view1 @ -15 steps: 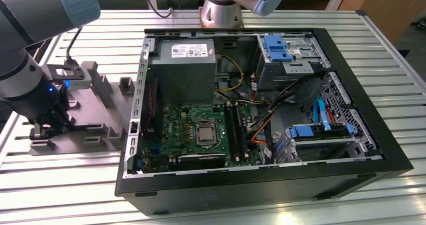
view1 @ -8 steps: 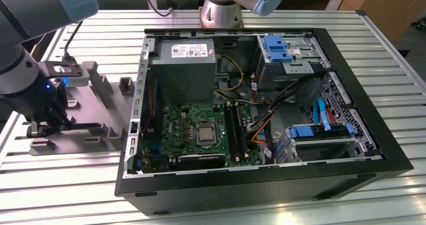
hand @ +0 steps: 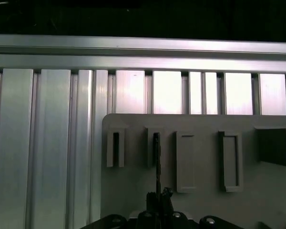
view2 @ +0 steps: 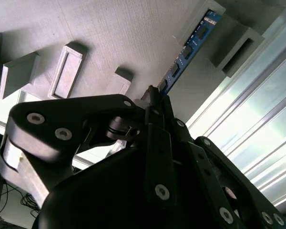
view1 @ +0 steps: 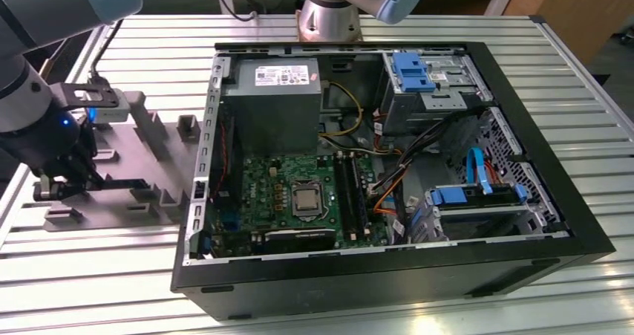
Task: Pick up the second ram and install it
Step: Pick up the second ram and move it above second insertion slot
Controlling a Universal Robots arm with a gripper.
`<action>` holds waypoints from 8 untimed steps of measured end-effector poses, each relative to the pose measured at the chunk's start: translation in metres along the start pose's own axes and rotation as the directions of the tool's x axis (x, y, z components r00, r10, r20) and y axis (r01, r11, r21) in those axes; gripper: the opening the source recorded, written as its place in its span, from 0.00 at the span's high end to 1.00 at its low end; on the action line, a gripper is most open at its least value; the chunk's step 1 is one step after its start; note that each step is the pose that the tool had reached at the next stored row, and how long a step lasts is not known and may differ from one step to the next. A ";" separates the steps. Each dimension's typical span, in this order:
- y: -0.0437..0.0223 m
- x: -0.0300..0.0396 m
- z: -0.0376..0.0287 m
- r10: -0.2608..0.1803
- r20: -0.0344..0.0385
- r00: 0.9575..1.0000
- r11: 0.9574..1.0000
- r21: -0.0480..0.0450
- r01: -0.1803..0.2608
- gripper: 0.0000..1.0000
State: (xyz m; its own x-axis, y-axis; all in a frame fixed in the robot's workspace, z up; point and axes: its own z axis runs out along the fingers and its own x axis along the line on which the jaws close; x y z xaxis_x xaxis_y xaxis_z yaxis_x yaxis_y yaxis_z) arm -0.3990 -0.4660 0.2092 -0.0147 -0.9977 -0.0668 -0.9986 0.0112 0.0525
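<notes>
Blue-black second ram (view2: 187, 51) edge-up on grey fixture tray (view2: 109, 28); long axis straight out from tool (view2: 155, 94), clamped on near end.

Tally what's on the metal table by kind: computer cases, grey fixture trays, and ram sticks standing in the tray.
Computer case: 1
Grey fixture tray: 1
Ram stick in the tray: 1
Total: 3
</notes>
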 end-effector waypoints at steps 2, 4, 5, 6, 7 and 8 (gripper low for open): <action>0.0001 0.0000 -0.0012 0.000 0.000 1.000 1.000 0.000 0.000 0.86; 0.0001 -0.0001 -0.0012 0.000 0.000 1.000 1.000 0.000 0.000 0.86; 0.0001 -0.0001 -0.0018 0.000 0.000 1.000 1.000 0.000 0.000 0.86; 0.0002 -0.0001 -0.0024 0.000 0.000 1.000 1.000 -0.001 0.000 0.86; 0.0002 -0.0001 -0.0030 0.000 0.000 1.000 1.000 0.000 0.000 0.86; 0.0002 -0.0002 -0.0034 0.000 0.000 1.000 1.000 0.000 0.000 0.86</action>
State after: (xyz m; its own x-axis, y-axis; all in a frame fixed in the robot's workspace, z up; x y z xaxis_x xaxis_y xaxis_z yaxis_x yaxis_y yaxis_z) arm -0.3990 -0.4660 0.2126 -0.0147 -0.9977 -0.0664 -0.9986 0.0112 0.0527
